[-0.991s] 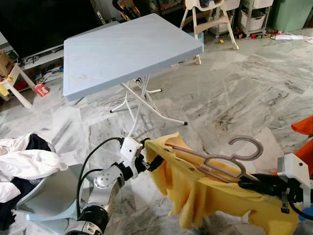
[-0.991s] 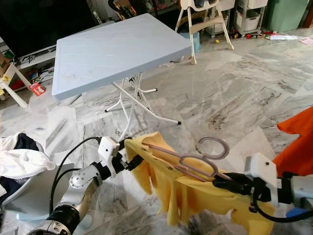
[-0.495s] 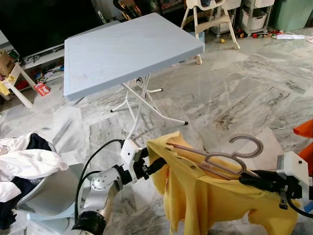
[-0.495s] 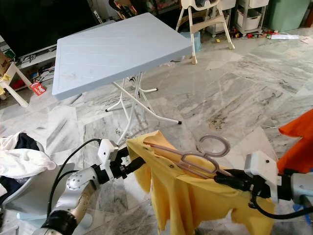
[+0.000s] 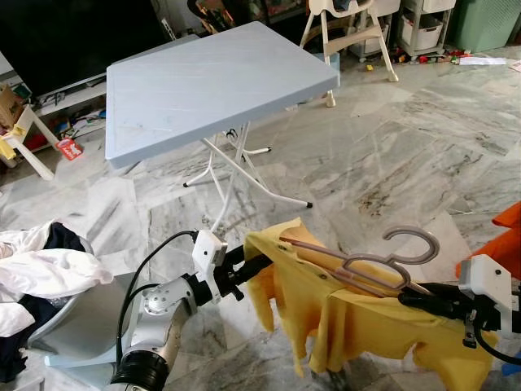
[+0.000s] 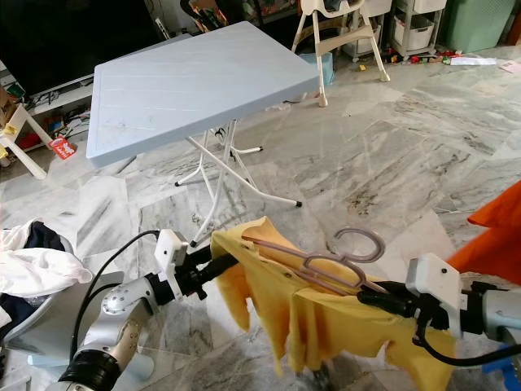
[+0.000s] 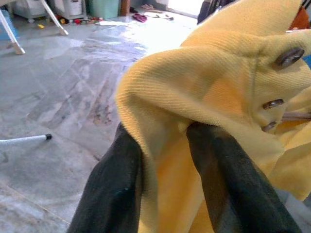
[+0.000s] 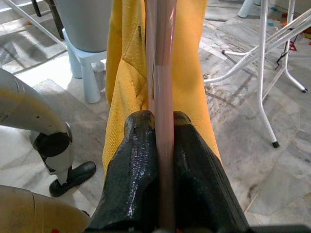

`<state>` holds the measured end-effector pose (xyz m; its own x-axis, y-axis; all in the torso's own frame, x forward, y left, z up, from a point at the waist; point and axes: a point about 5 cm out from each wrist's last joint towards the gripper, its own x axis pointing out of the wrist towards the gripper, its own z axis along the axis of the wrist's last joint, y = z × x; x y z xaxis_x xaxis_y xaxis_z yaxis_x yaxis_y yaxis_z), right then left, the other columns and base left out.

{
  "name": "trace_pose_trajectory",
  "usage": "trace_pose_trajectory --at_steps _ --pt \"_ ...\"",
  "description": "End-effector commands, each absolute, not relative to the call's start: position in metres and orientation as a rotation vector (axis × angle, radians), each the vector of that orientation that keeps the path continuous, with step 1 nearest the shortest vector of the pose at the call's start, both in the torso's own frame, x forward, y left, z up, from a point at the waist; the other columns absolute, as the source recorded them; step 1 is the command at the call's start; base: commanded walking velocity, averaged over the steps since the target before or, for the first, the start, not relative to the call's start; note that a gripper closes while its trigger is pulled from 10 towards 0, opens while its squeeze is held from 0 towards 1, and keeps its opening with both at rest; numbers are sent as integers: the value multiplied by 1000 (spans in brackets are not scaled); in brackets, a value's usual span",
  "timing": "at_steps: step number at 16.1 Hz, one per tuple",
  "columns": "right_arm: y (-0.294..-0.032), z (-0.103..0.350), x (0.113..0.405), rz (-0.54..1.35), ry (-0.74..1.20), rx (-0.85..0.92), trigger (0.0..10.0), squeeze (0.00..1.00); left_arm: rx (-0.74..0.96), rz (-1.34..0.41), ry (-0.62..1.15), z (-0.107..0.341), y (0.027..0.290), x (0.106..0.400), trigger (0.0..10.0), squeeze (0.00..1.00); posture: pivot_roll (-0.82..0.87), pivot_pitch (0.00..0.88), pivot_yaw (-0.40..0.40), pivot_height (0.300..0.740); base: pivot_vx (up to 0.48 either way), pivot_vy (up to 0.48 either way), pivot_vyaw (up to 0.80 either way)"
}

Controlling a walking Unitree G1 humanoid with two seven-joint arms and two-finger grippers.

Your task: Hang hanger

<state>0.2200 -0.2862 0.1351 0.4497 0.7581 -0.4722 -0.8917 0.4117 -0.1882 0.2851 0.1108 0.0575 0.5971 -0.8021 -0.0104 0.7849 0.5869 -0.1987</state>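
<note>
A yellow buttoned shirt [image 5: 358,322] hangs over a pinkish-grey hanger [image 5: 366,265] held in the air above the marble floor. The hanger's hook [image 5: 411,244] points up and right. My right gripper [image 5: 411,300] is shut on the hanger's bar, seen close in the right wrist view [image 8: 163,160]. My left gripper [image 5: 248,267] is open around the shirt's collar edge; the left wrist view shows yellow cloth [image 7: 194,87] loose between its fingers [image 7: 116,189].
A light blue folding table [image 5: 212,81] stands ahead on white legs. A grey basket [image 5: 73,326] with white and dark laundry [image 5: 41,269] sits at my left. Orange cloth [image 6: 496,236] hangs at the right edge. A white chair [image 5: 342,24] and shelves stand at the back.
My left arm has drawn slightly left. The shirt's lower folds have shifted and hang further spread along the hanger. The right gripper keeps its hold.
</note>
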Motion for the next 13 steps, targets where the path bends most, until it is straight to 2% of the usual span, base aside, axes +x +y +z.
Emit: trace_pose_trajectory --at_steps 1,13 --pt "-285 136 223 1058 320 -462 10000 0 -162 -885 65 67 122 291 0 0 -197 37 185 740 0 0 0" --pt "-285 134 225 1055 314 -467 10000 0 -172 -895 89 63 122 288 0 0 -195 38 186 740 0 0 0"
